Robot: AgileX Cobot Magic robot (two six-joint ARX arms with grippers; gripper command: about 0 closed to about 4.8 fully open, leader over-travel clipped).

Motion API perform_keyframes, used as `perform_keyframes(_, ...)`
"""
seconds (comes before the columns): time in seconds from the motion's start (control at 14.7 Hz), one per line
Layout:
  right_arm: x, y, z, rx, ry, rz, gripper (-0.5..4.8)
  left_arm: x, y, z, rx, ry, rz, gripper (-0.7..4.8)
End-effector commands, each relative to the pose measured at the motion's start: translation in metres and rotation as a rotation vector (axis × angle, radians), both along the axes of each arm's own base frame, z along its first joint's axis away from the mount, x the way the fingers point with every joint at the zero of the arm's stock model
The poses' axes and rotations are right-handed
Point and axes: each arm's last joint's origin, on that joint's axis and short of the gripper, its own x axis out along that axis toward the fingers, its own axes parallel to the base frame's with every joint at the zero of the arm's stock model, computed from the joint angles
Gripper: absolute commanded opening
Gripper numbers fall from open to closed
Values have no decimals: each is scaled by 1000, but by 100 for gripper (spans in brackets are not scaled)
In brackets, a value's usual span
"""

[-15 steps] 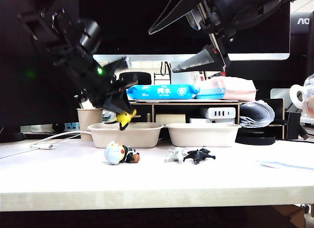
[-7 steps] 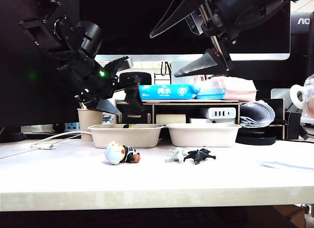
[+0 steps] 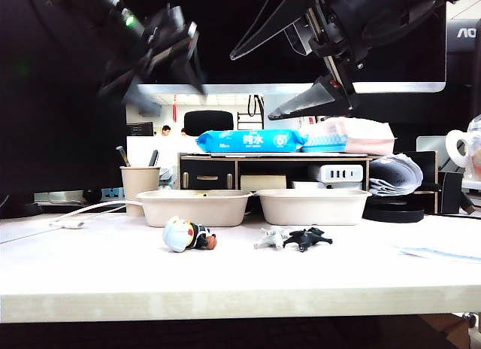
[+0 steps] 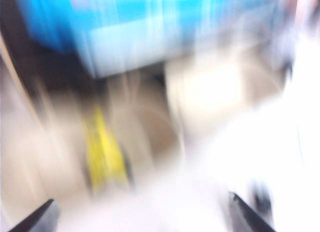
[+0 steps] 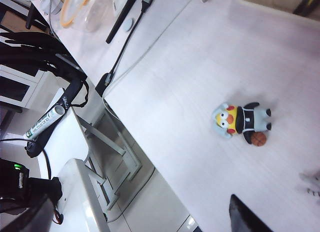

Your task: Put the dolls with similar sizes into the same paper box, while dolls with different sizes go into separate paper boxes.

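While the yellow doll (image 4: 105,157) shows only as a blur in the left wrist view, the blue-headed doll (image 3: 188,235), whitish doll (image 3: 269,238) and black doll (image 3: 307,238) lie on the counter (image 3: 225,277) before both paper boxes (image 3: 194,206). The left end effector (image 3: 161,52) and right end effector (image 3: 289,74) hang high, both spread and empty.

Left gripper (image 3: 161,52) was down at the left paper box (image 3: 193,207) clamping the yellow doll (image 4: 105,157) a few seconds ago; then its jaws had spread over the tray, doll dropped inside with only a tip above the rim. Now the gripper has risen toward 12 o'clock, motion-blurred high above the box, jaws apart and empty. Exterior view shows only a tip of the doll; the blurred left wrist view shows a yellow smear on beige below, apparently inside the tray.
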Motion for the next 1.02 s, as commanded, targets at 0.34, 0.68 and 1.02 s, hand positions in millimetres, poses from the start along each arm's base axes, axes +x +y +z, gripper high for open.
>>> perform_keyframes(0.34,-2,0,2,28,9,40,479,-49,-49,-14,24,291,-204,479)
perform_keyframes(0.68,-5,0,1,24,26,62,479,-40,-61,-53,160,365,-159,479)
perform_keyframes(1.02,-2,-4,2,28,3,51,479,-33,-63,-94,289,486,-148,479)
